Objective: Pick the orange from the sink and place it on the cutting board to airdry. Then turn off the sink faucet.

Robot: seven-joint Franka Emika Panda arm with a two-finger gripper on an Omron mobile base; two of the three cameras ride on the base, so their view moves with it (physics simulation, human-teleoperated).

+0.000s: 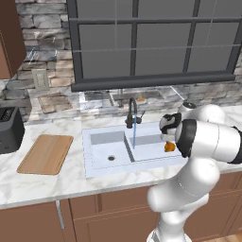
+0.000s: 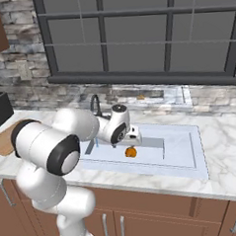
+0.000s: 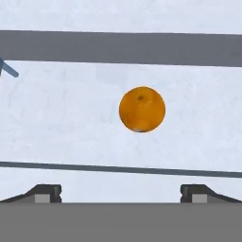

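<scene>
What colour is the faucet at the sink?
Black. The sink faucet shows best in the left base view, a thin blue stream of water falling from its spout.

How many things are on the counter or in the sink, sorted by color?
Orange: 1, the orange
Brown: 1, the cutting board
Black: 2, the sink faucet and the toaster
Total: 4

A dark-framed window (image 1: pixel 151 42) sits in a grey stone wall (image 1: pixel 45 38). The white marble bench (image 1: pixel 47 182) tops brown wooden cabinets (image 1: pixel 104 217); a black toaster (image 1: pixel 10 130) stands left.
</scene>
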